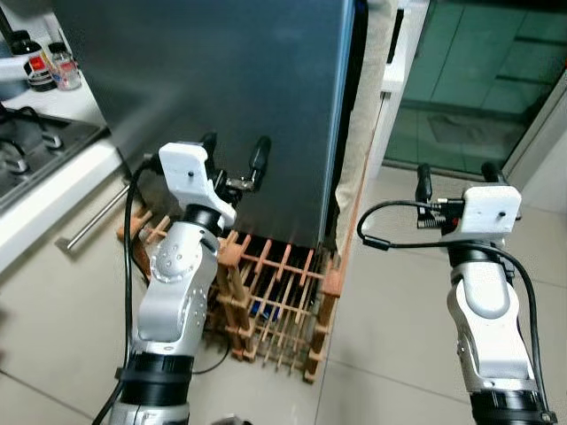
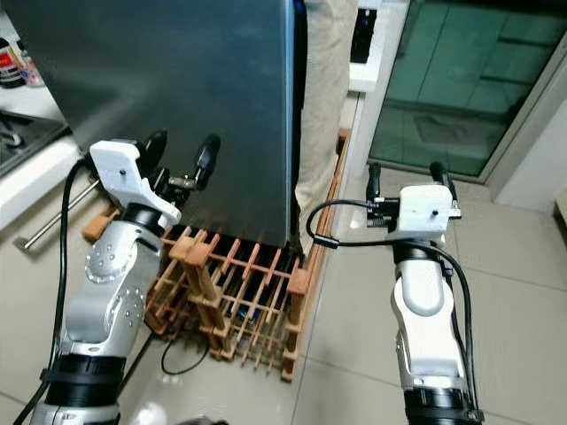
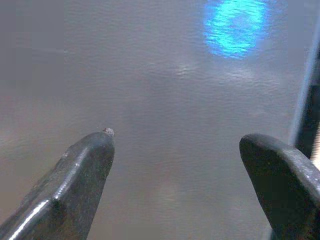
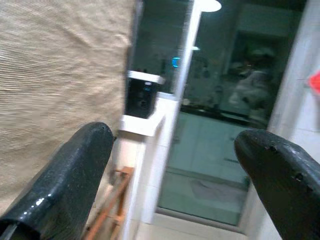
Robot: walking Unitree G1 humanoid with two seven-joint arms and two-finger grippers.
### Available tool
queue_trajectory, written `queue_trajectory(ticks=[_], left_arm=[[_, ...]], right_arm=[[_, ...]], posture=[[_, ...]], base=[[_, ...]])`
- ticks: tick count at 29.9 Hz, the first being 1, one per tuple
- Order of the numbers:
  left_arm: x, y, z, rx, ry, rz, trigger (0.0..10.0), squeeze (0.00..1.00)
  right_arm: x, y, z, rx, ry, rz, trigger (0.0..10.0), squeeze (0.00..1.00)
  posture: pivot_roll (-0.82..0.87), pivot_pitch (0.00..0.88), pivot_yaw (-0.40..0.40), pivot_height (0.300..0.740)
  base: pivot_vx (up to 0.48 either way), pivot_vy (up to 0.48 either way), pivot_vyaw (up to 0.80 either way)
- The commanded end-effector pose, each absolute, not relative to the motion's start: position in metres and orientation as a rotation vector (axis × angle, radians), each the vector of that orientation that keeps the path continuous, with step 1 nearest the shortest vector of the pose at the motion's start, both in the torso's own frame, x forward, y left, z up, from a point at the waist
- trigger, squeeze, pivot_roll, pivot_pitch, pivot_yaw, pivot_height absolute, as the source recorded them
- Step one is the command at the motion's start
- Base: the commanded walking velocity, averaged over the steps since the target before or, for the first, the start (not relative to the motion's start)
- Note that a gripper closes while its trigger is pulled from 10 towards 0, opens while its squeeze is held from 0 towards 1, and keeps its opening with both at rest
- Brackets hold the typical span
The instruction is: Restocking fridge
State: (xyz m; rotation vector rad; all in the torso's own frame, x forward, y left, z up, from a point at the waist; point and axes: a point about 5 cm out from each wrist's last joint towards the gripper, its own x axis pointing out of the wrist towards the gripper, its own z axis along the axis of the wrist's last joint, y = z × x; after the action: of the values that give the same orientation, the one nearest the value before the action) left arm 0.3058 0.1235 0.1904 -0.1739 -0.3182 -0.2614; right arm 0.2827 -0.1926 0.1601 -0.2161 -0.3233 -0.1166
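So far you have nothing restocked: the fridge (image 1: 221,97), the big grey slab filling the upper centre of the head views, has its door closed, and both grippers are empty. Your left gripper (image 1: 235,158) sits left of centre with fingers spread wide, just off the door face above the wooden rack (image 1: 275,297), while the right gripper (image 1: 454,177), equally open, hovers at centre right over bare floor. You have yet to open the door and pick up any item, by my reckoning.
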Motion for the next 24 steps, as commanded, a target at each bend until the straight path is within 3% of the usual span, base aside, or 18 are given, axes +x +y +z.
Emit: queue_trajectory(ticks=[1, 15, 24], left_arm=[[0.307, 0.12, 0.189, -0.19, -0.303, -0.275, 10.0, 0.0], [0.302, 0.129, 0.182, -0.186, -0.292, -0.229, 10.0, 0.0], [0.304, 0.127, 0.179, -0.196, -0.279, -0.228, 10.0, 0.0]], right_arm=[[0.283, -0.195, 0.159, -0.219, -0.313, -0.12, 10.0, 0.0], [0.284, -0.197, 0.153, -0.221, -0.289, -0.106, 10.0, 0.0], [0.286, -0.201, 0.153, -0.226, -0.285, -0.115, 10.0, 0.0]], posture=[[-0.18, 0.024, 0.033, 0.74], [-0.17, 0.016, 0.026, 0.74], [-0.17, 0.0, 0.026, 0.74]], base=[[0.0, 0.0, -0.65], [0.0, 0.0, -0.05], [0.0, -0.469, 0.0]])
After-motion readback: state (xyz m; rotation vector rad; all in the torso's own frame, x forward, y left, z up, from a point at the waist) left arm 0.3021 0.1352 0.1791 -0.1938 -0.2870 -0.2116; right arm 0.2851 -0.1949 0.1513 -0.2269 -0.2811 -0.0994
